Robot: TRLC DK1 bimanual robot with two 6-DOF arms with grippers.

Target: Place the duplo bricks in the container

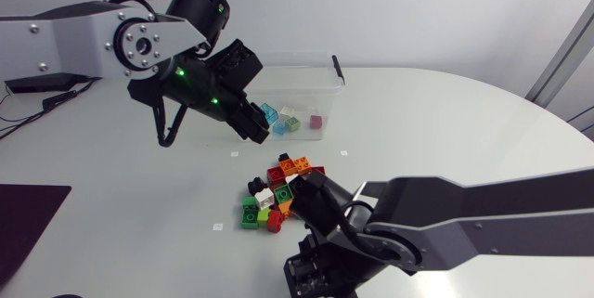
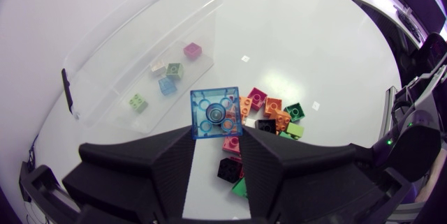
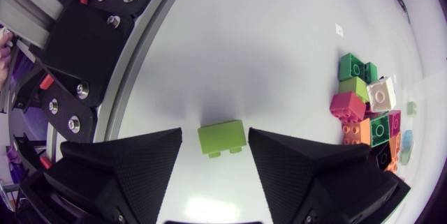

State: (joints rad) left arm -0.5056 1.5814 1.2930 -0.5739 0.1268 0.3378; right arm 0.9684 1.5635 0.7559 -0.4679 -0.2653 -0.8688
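Our left pincer point(image 2: 217, 140) grips a clear blue brick point(image 2: 216, 113) just in front of the open container point(image 2: 119, 49), where a few bricks lie, while our right pincer point(image 3: 216, 135) stands open around a light green brick point(image 3: 223, 138) lying on the worktop point(image 3: 244, 56), near the pile of bricks point(image 3: 367, 112).

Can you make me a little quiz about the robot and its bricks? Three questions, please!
1. True or false: the left gripper holds a blue brick.
2. What colour is the brick between the right gripper's open fingers? A red, B lime green, C white.
3. Short answer: is the clear container empty, or are bricks in it already?
Key: 1 true; 2 B; 3 bricks are in it already.
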